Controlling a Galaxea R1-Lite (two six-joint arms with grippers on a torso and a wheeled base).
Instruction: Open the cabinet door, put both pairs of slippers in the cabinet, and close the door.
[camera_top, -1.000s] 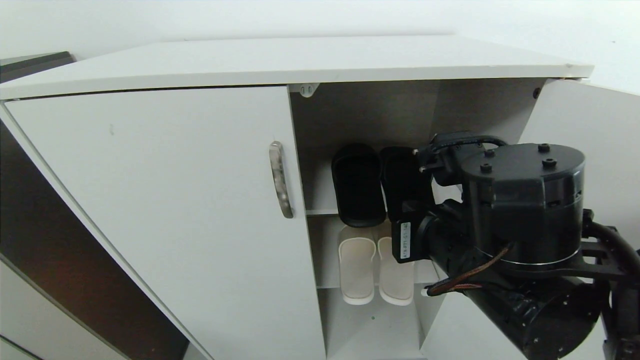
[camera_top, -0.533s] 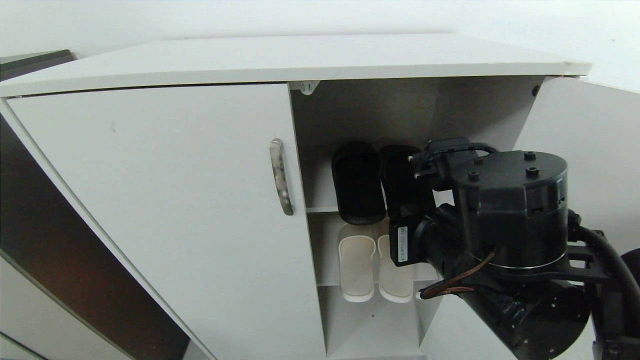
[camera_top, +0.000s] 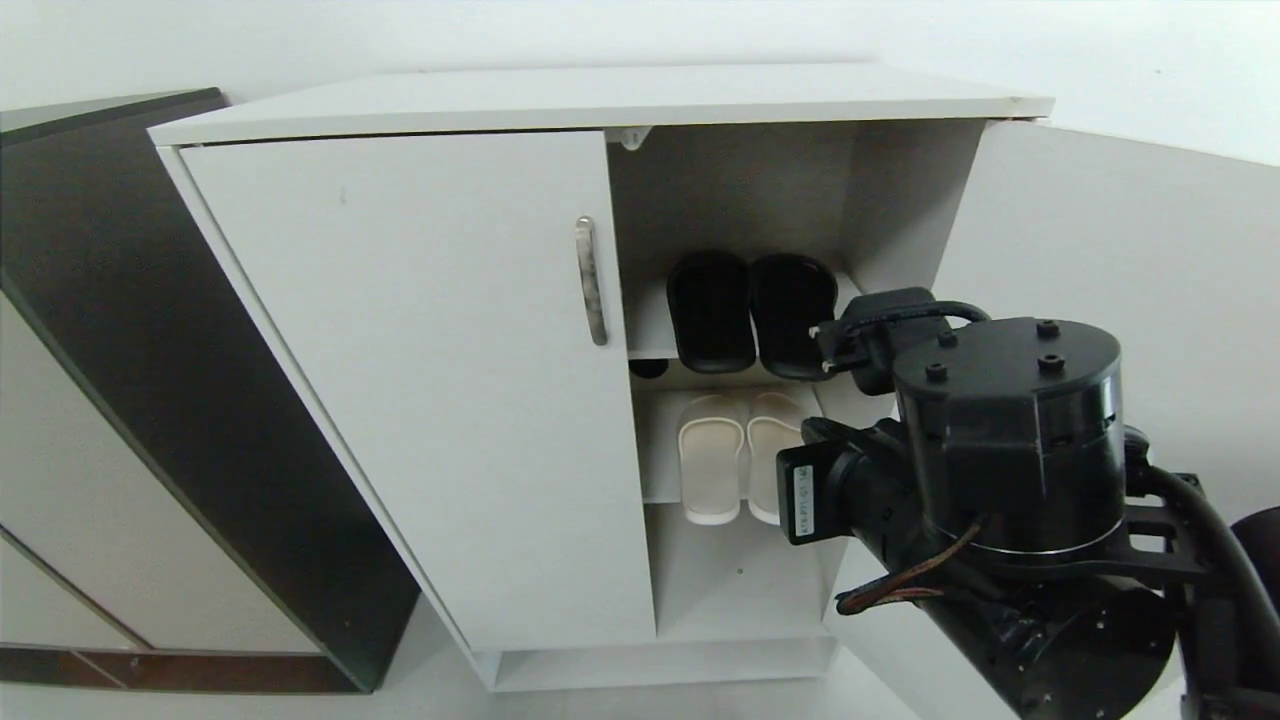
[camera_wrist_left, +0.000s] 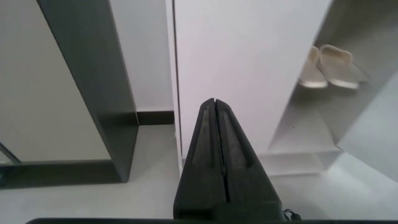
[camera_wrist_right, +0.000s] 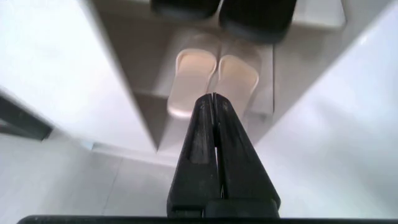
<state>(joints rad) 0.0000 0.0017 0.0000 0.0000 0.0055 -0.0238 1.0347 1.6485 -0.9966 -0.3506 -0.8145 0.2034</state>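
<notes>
Inside the open right half of the white cabinet (camera_top: 600, 95), the black slippers (camera_top: 712, 310) lie side by side on the upper shelf, with their heels at the front edge of the shelf. The cream slippers (camera_top: 712, 455) lie in the same way on the shelf just below, also side by side and touching each other. Under them the bottom compartment has a bare white floor. The left door (camera_top: 430, 380) is closed, and its metal handle (camera_top: 591, 281) stands upright near the inner edge. The right door (camera_top: 1100, 250) is swung wide open to the robot's right.

The right arm (camera_top: 1000, 450) is in front of the open half, low and to the right of the shelves. In the right wrist view, the right gripper (camera_wrist_right: 215, 102) has its two fingers pressed together with nothing between them, and it points toward the heels of the cream pair. The left gripper (camera_wrist_left: 215, 106) is also pressed together and holds nothing. It is before the closed door, near the lower part of it, above the grey floor (camera_top: 420, 690).

Another cabinet with a dark side stands just beside the left side of the cabinet.
</notes>
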